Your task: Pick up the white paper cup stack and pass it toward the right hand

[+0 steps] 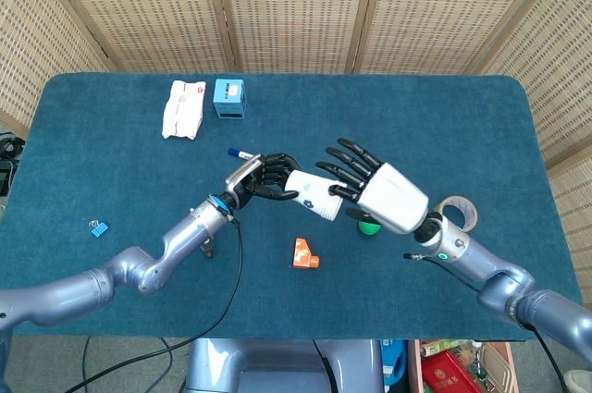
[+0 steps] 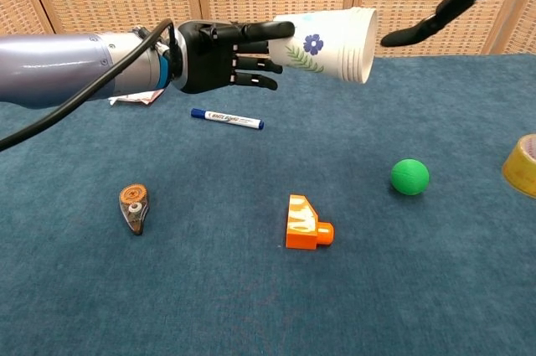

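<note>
The white paper cup stack (image 1: 313, 193) (image 2: 328, 43), printed with a blue flower, lies on its side in the air above the table's middle, its mouth facing right. My left hand (image 1: 260, 180) (image 2: 219, 56) grips its base end. My right hand (image 1: 375, 186) hovers just right of the cup mouth with fingers spread over it, holding nothing. In the chest view the dark fingers (image 2: 419, 28) and part of the pale palm of that hand show at the top right edge.
On the blue cloth lie a blue marker (image 2: 226, 118), an orange block (image 1: 304, 254) (image 2: 305, 224), a green ball (image 2: 409, 177), a tape roll (image 1: 458, 214), a correction-tape dispenser (image 2: 133, 206), a small blue clip (image 1: 98, 227), a white packet (image 1: 182, 107) and a blue box (image 1: 228, 97).
</note>
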Robot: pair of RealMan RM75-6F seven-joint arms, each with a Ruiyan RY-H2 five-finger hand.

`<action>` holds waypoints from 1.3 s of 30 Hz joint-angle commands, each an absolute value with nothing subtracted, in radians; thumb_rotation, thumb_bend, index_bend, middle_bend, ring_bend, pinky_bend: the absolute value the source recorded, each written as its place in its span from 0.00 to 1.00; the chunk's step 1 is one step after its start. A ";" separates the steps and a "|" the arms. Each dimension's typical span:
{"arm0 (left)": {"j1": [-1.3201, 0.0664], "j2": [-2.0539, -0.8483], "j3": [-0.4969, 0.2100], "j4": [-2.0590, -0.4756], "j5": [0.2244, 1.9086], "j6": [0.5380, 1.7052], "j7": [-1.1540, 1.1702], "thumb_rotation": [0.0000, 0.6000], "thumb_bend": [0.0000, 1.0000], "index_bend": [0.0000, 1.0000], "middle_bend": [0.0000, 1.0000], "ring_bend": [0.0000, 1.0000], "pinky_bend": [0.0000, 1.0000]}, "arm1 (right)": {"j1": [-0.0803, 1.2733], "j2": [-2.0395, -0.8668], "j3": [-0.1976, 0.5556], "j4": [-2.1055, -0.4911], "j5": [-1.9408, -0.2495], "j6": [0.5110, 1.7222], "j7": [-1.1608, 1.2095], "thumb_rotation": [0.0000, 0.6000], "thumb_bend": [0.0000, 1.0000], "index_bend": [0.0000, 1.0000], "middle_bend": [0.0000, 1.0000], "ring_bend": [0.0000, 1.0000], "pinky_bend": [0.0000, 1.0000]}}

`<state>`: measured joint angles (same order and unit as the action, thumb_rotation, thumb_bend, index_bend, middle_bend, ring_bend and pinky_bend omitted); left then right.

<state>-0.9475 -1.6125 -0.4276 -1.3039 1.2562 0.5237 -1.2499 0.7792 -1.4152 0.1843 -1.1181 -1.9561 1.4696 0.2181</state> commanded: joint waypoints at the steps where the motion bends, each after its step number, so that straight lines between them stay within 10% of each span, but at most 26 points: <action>1: -0.950 -1.618 -0.427 -1.299 1.259 0.518 -1.254 1.00 0.11 0.52 0.54 0.53 0.51 | 0.802 -1.431 0.174 -1.120 -1.951 1.447 0.206 1.00 0.18 0.50 0.30 0.14 0.15; 39: -0.956 -1.657 -0.412 -1.264 1.274 0.496 -1.253 1.00 0.12 0.52 0.54 0.53 0.51 | 0.872 -1.494 0.124 -1.044 -1.909 1.484 0.141 1.00 0.63 0.66 0.34 0.16 0.16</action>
<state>-0.9558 -1.6565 -0.4125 -1.2634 1.2742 0.4959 -1.2527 0.8704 -1.4934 0.1260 -1.0470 -1.9079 1.4840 0.1439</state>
